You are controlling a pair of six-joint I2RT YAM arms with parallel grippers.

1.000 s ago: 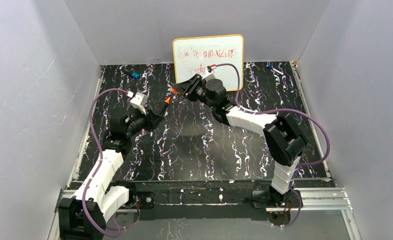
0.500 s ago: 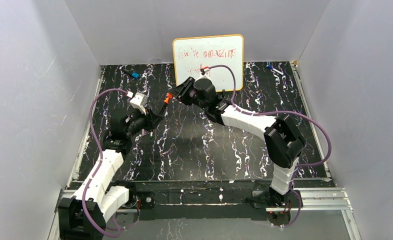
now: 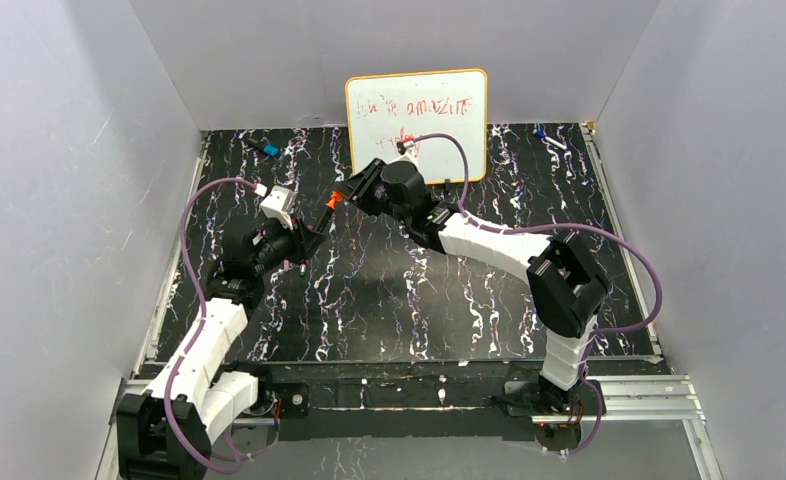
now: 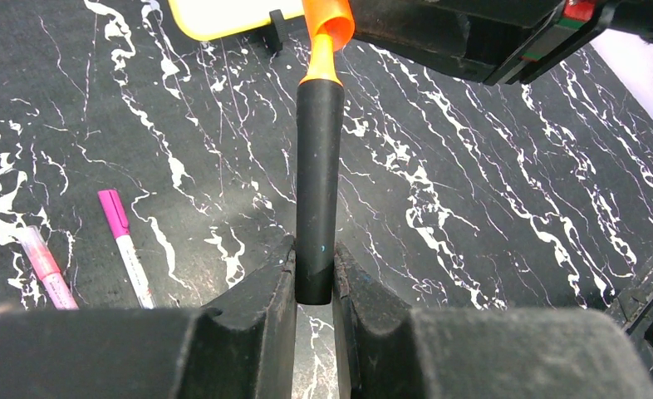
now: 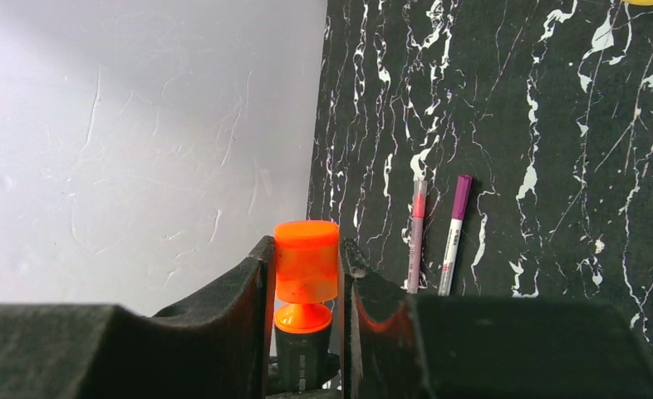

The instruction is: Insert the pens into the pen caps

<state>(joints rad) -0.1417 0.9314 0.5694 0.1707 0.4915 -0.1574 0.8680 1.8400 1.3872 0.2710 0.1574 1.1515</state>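
Observation:
My left gripper [image 4: 313, 266] is shut on the lower end of a thick black pen [image 4: 319, 183], which it holds nearly level above the mat. The pen's orange tip sits inside the mouth of an orange pen cap [image 5: 306, 262]. My right gripper [image 5: 306, 258] is shut on that cap, and the pen's orange collar [image 5: 304, 317] shows just below the cap's rim. In the top view the two grippers meet at the cap [image 3: 333, 201], left of the mat's middle. Two slim pens, one with a pink end [image 4: 45, 266] and one with a magenta end [image 4: 126, 245], lie side by side on the mat.
A yellow-framed whiteboard [image 3: 417, 120] stands at the back of the black marbled mat [image 3: 419, 290]. Blue-tipped pens lie at the back left [image 3: 266, 149] and back right [image 3: 544, 135]. Grey walls close in the left, right and rear sides.
My right gripper has moved left and down with the orange cap, bringing it onto the tip of the black pen. The left gripper has held its place.

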